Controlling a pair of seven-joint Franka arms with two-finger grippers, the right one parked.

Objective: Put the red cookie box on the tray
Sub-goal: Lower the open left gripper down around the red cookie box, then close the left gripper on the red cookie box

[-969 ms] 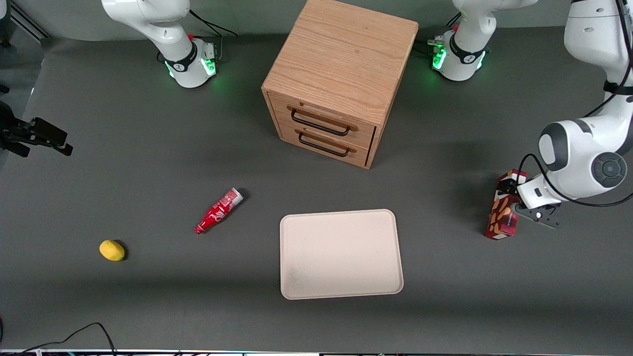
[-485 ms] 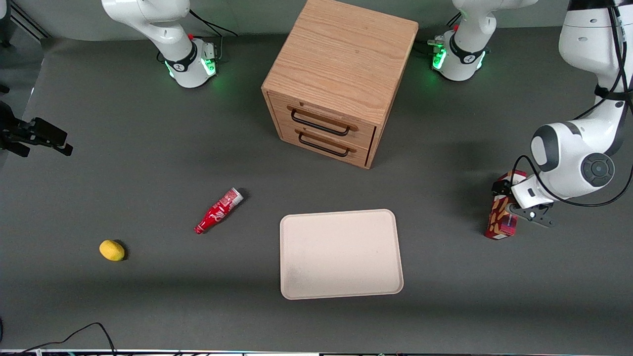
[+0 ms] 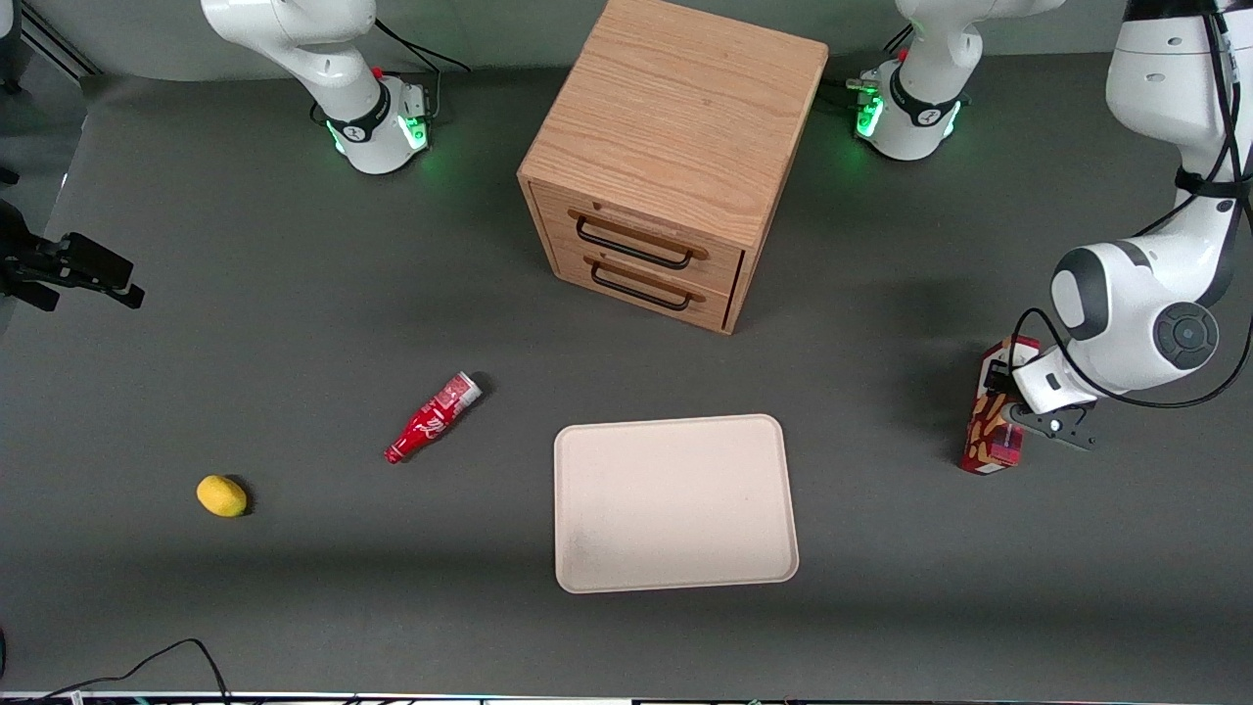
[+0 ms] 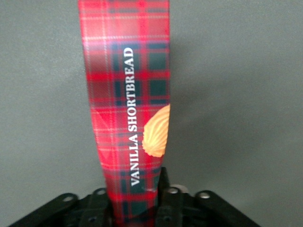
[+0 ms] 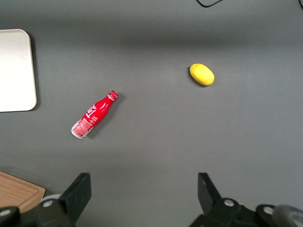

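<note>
Gripper point(image 4: 137, 203) of the working left arm is clamped on the red cookie box point(image 3: 993, 416), one black finger point(image 4: 163, 189) pressed against each long side of the carton near one end. Seen from the wrist, the red cookie box point(image 4: 128, 94) runs straight out from between the fingers, its tartan face reading "VANILLA SHORTBREAD" beside a picture of a tan cookie. From the front, the gripper point(image 3: 1008, 401) sits at the working arm's end of the desk point(image 3: 294, 294), with the arm's big white joint just above it. The box lies lengthwise, pointing roughly toward the front camera, its lower end at or just above the grey surface; whether it touches I cannot tell.

Well apart from the box, toward the middle of the desk, lies the tray point(image 3: 675, 504), cream-beige, flat, with nothing on it. Farther from the camera than the tray stands a wooden drawer cabinet point(image 3: 675, 127) with two black handles on its drawer fronts, both drawers shut. Toward the parked arm's end, a small red bottle point(image 3: 431, 419) with a red cap lies on its side near the tray. Farther along that way, and a little nearer the camera, rests a yellow lemon point(image 3: 221, 495).
</note>
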